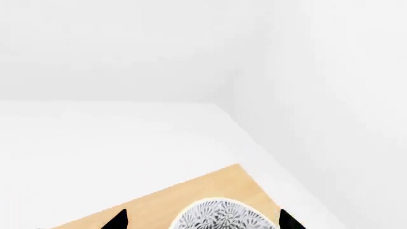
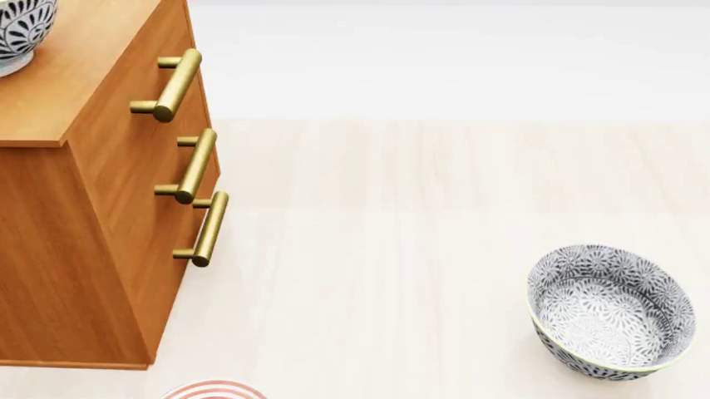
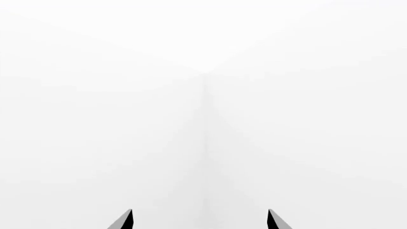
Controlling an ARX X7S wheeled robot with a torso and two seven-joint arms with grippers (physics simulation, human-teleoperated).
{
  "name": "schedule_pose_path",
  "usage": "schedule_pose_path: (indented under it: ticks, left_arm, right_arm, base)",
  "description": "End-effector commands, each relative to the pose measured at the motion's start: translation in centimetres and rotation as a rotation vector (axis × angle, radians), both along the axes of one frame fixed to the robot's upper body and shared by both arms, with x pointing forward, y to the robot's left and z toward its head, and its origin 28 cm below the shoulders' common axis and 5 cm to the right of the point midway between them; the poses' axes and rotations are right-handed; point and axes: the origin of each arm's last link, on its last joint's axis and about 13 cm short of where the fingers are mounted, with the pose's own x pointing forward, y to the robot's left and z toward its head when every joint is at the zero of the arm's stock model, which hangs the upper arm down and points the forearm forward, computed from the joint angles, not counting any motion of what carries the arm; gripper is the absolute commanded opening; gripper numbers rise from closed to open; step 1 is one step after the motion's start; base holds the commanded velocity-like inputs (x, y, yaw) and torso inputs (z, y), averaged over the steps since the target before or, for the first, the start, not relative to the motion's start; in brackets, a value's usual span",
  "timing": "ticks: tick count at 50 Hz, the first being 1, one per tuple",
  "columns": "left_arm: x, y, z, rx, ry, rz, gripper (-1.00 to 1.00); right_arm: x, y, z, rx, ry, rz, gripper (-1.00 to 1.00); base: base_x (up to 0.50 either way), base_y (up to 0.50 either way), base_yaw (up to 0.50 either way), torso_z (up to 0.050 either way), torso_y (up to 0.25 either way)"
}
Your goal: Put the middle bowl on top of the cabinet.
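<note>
The cabinet [image 2: 100, 208] stands at the left of the head view, orange-brown with three brass handles [image 2: 198, 165]. On its lighter wood top [image 1: 165, 205] sits the middle bowl [image 1: 219, 217], white with a grey-black leaf pattern; the same bowl [image 2: 20, 32] shows at the far left corner of the head view. My left gripper [image 1: 203, 222] is open, its black fingertips [image 1: 118, 220] on either side of the bowl and apart from it. My right gripper [image 3: 200, 220] is open with nothing between its fingertips, facing bare white walls. Neither arm shows in the head view.
Another patterned bowl [image 2: 610, 312] lies on the pale floor at the right. A red-and-white striped round thing [image 2: 214, 390] peeks in at the bottom edge, near the cabinet's front corner. White walls stand behind the cabinet.
</note>
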Motion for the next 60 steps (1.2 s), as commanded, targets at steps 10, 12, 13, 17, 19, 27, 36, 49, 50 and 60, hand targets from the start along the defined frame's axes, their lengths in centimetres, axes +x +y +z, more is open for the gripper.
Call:
schedule_pose_path:
  ticks: [10, 12, 13, 17, 19, 27, 36, 49, 50, 60]
  left_arm:
    - [-2.6, -1.7, -0.2, 0.340, -0.215, -0.115, 1.00]
    - [-2.8, -1.9, -0.4, 0.369, -0.240, -0.124, 1.00]
    - [-3.1, -2.0, -0.5, 0.390, -0.254, -0.128, 1.00]
    - [-3.7, -2.3, -0.8, 0.414, -0.286, -0.132, 1.00]
    - [-4.1, -2.4, -1.0, 0.453, -0.297, -0.118, 1.00]
    - [-5.7, -3.5, -2.1, 0.528, -0.416, -0.178, 1.00]
    - [-7.9, -4.1, -3.5, 0.589, -0.569, -0.247, 1.00]
    - [-13.1, -4.7, -6.8, 0.644, -0.717, -0.319, 1.00]
    - [-13.4, -4.8, -7.4, 0.636, -0.719, -0.339, 1.00]
    - [-15.5, -4.8, -11.2, 0.675, -0.732, -0.383, 1.00]
  right_arm:
    - [0.1, 0.0, 0.0, -0.006, 0.003, 0.011, 1.00]
    - [0.0, 0.0, 0.0, -0.006, 0.002, 0.011, 1.00]
    - [0.0, 0.0, 0.0, -0.006, 0.003, 0.011, 1.00]
    - [0.0, 0.0, 0.0, -0.006, 0.003, 0.012, 1.00]
    - [0.0, 0.0, 0.0, -0.007, 0.002, 0.012, 1.00]
    - [-0.1, -0.1, 0.0, -0.008, 0.003, 0.013, 1.00]
    - [-0.2, -0.2, -0.1, -0.009, 0.002, 0.014, 1.00]
    - [-0.2, -0.2, 0.0, -0.013, 0.001, 0.015, 1.00]
    - [-0.3, -0.3, 0.0, -0.012, 0.000, 0.014, 1.00]
    - [-0.5, -0.4, 0.0, -0.012, -0.004, 0.013, 1.00]
  base:
    - [0.00, 0.00, 0.00, 0.000, 0.000]
    - [0.00, 0.00, 0.00, 0.000, 0.000]
    - [0.00, 0.00, 0.00, 0.000, 0.000]
    - [0.00, 0.00, 0.00, 0.000, 0.000]
    - [0.00, 0.00, 0.00, 0.000, 0.000]
    - [0.00, 0.00, 0.00, 0.000, 0.000]
    - [0.00, 0.00, 0.00, 0.000, 0.000]
    - [0.00, 0.00, 0.00, 0.000, 0.000]
    - [0.00, 0.00, 0.00, 0.000, 0.000]
    - [0.00, 0.00, 0.00, 0.000, 0.000]
